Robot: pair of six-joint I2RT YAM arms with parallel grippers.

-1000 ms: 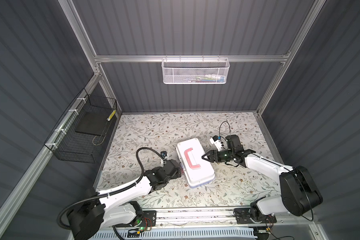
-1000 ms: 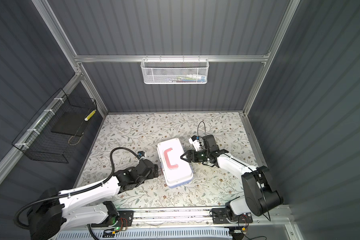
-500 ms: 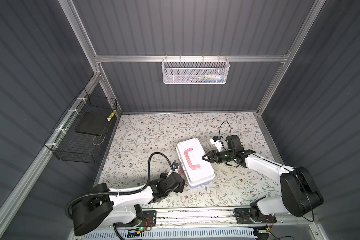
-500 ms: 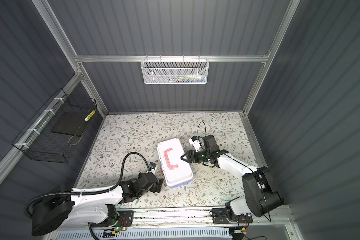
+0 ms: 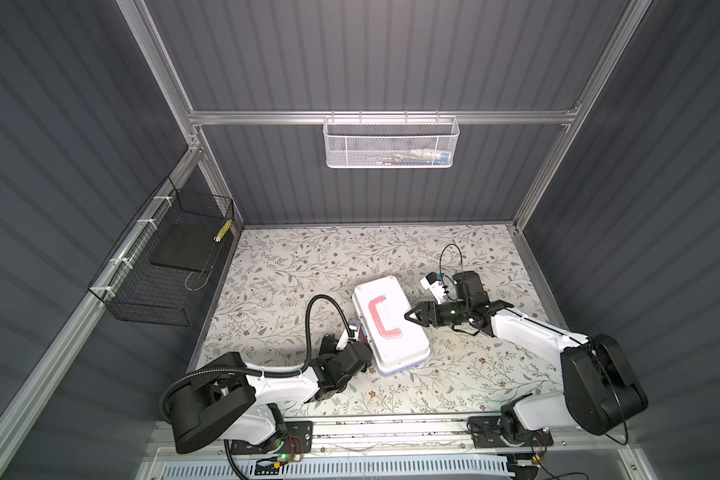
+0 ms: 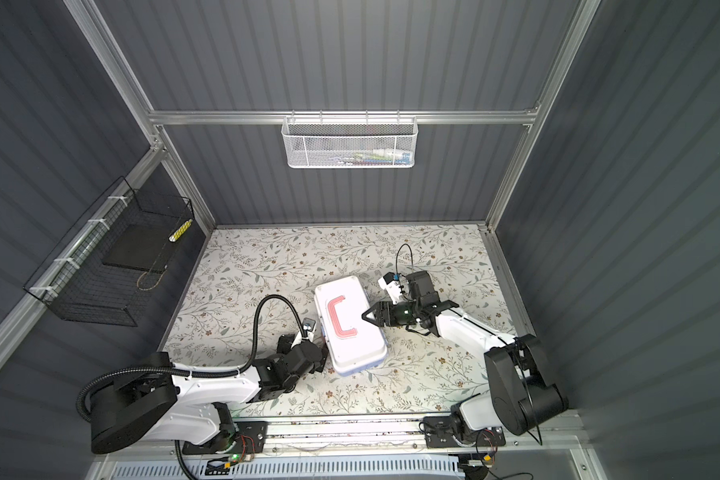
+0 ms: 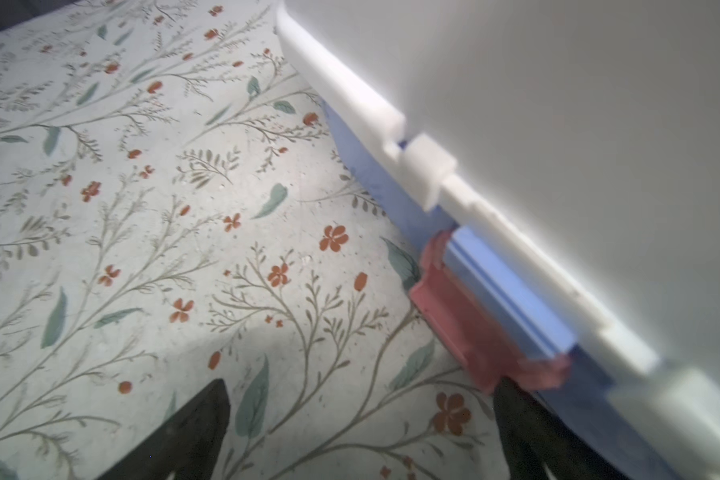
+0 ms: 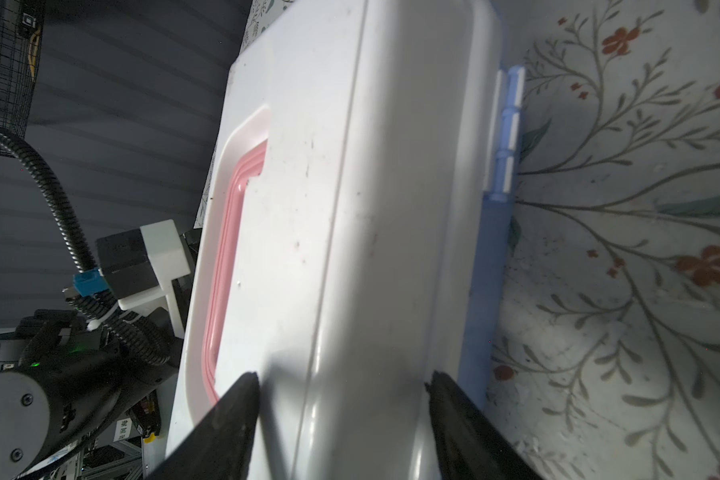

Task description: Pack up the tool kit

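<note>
**Seemingly light, slick tool kit awaits latching**
Right gripper clamps its 3 o'clock edge; left gripper gapes empty beside pink latch.

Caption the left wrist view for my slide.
Open left gripper at the pink latch, one fingertip right against it, white lid resting on the light-blue base.

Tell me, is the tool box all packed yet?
Nearly. Done: the lid is down. In hand: the right gripper straddles the lid's edge; the open left gripper has a finger at the pink latch. Left: the latch looks unfastened, so snapping it.
</note>
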